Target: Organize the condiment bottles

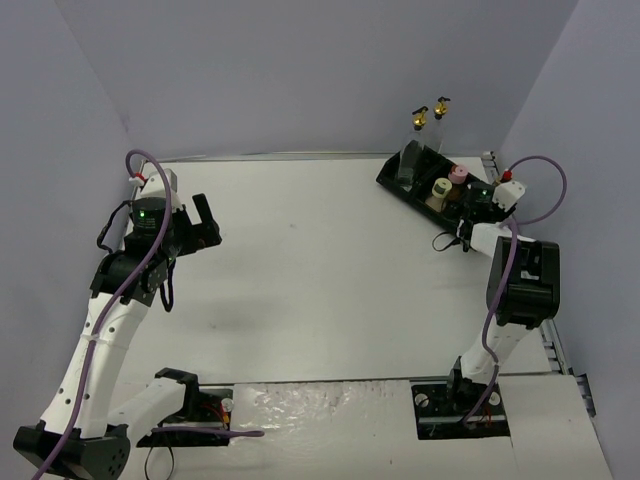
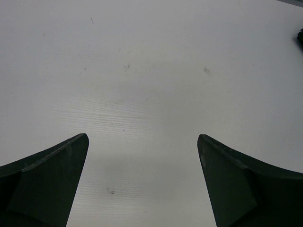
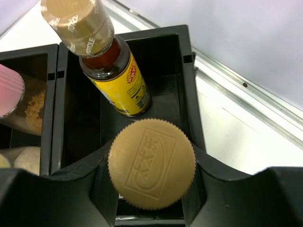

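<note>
Left: our left fingers [image 2: 47, 179] spread wide, empty, over bench [image 2: 151, 56], well apart from tray [image 3: 187, 71] | Right: our right fingers [image 3: 227, 189] pinch brown-capped bottle [image 3: 151, 163], axis pointing down into tray's end compartment, just beside amber twin [image 3: 125, 85]; right arm nearer.

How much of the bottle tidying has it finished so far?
Mostly done. The pink-capped bottle, cream-capped bottle and one amber bottle stand in the black tray; two spouted bottles appear at its far end. In hand: the right tool is shut on the second amber bottle, over the tray. Remaining, probably: releasing it. The left tool is open, empty.
</note>
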Available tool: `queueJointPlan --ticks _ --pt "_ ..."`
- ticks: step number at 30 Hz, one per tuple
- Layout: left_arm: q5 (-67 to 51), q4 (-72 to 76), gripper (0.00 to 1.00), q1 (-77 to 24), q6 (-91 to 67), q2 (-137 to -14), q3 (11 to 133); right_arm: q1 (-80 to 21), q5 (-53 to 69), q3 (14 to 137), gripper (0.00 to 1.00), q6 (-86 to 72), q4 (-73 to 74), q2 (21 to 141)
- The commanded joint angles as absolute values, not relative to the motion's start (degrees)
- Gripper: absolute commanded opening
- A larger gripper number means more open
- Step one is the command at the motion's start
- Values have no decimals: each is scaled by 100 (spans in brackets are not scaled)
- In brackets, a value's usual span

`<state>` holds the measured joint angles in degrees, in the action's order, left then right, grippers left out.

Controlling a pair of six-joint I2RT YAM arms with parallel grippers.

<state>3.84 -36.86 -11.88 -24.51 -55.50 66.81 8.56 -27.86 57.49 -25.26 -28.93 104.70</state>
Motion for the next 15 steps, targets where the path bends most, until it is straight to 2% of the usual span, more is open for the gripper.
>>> queueJointPlan --ticks 1,3,12,15 --pt "343 -3222 97 -1151 -2452 -5576 6781 861 -3059 6131 0 -2462 -3319 10396" --pt "343 -3217 97 -1151 -2452 -5574 6776 861 -3059 6140 3 -2466 -3313 10420" --pt "343 -3217 97 -1151 -2443 -5555 6761 861 -3120 6263 47 -2535 -3042 10459" --pt "343 -3217 97 -1151 -2452 -5546 6761 835 -3129 6293 58 -2518 -2966 10444"
